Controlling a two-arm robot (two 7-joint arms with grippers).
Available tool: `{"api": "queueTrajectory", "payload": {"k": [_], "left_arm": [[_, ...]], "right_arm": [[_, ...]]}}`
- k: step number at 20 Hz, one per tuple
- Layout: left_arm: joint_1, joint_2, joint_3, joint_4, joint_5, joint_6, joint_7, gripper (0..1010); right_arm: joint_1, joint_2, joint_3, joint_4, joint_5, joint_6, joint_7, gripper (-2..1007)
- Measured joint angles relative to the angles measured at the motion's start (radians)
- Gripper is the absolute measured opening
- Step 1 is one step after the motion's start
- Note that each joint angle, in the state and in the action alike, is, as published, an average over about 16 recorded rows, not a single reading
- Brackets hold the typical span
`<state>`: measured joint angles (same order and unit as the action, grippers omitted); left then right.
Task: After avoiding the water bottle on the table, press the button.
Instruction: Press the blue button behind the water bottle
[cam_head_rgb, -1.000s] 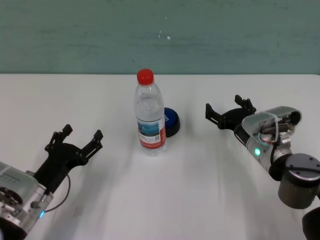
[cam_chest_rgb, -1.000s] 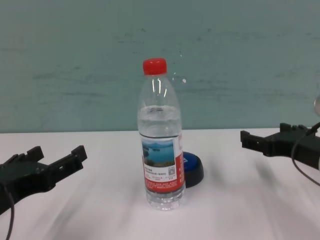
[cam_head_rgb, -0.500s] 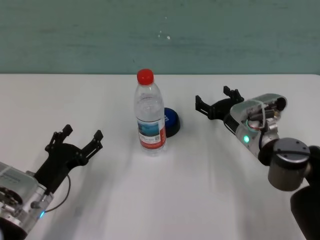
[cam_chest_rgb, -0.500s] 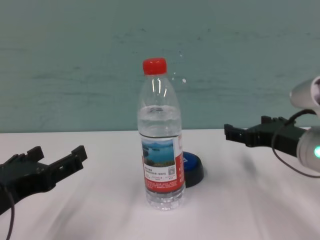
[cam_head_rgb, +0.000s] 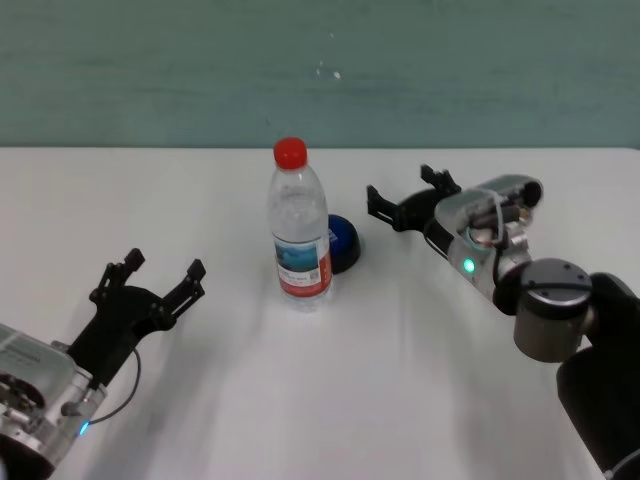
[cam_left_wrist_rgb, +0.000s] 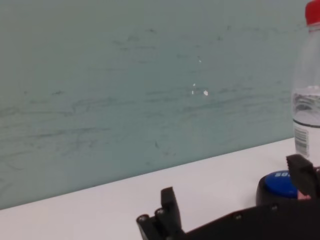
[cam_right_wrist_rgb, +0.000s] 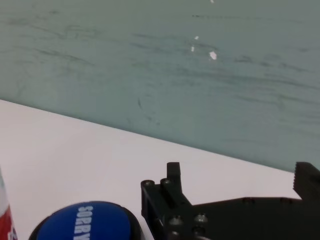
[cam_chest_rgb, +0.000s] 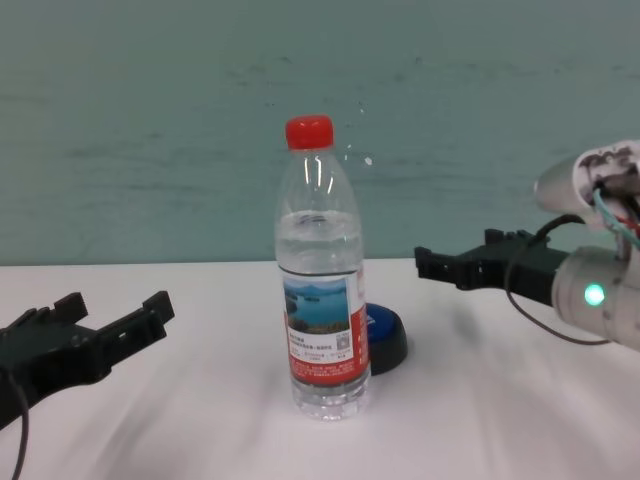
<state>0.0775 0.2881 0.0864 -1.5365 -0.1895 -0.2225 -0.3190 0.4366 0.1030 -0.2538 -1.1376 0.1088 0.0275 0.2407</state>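
A white worktop (cam_head_rgb: 330, 390) is seen from the head view, with a teal wall (cam_head_rgb: 320, 70) behind it. Near the centre a bottle (cam_head_rgb: 298, 228) is stood upright: clear plastic, a red cap, and a label with a blue landscape over a red band. A low button (cam_head_rgb: 343, 243) with a blue dome on a black base is placed at about 2 o'clock from the bottle, just behind it and partly covered by it; in the chest view the button (cam_chest_rgb: 384, 335) is seen peeking out from behind the bottle (cam_chest_rgb: 322, 270), close to it, though contact cannot be judged.

The right gripper (cam_head_rgb: 408, 198) is held above the worktop at about 2 o'clock from the button, near it but apart from it and from the bottle. Its black fingers (cam_head_rgb: 376, 198) are spread wide and nothing is held between them. In the right wrist view the same fingers (cam_right_wrist_rgb: 167, 192) are shown with the blue dome (cam_right_wrist_rgb: 87, 221), marked with white lettering, just beyond them and a sliver of the bottle's red label band at the picture's edge.

The left gripper (cam_head_rgb: 160, 276) is parked well apart, at about 8 o'clock from the bottle, raised off the worktop. Its fingers (cam_head_rgb: 192, 277) are also spread wide and empty.
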Motion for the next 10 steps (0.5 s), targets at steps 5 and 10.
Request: {"api": "queueTrajectory", "payload": {"k": [5, 10], "left_arm": [[0.000, 0.000, 0.000, 0.000, 0.000, 0.000, 0.000, 1010], [0.000, 0.000, 0.000, 0.000, 0.000, 0.000, 0.000, 1010]], "right_arm": [[0.031, -0.012, -0.017, 0.047, -0.001, -0.016, 0.011, 1004], [0.055, -0.025, -0.032, 0.092, -0.003, -0.030, 0.017, 1004]]}}
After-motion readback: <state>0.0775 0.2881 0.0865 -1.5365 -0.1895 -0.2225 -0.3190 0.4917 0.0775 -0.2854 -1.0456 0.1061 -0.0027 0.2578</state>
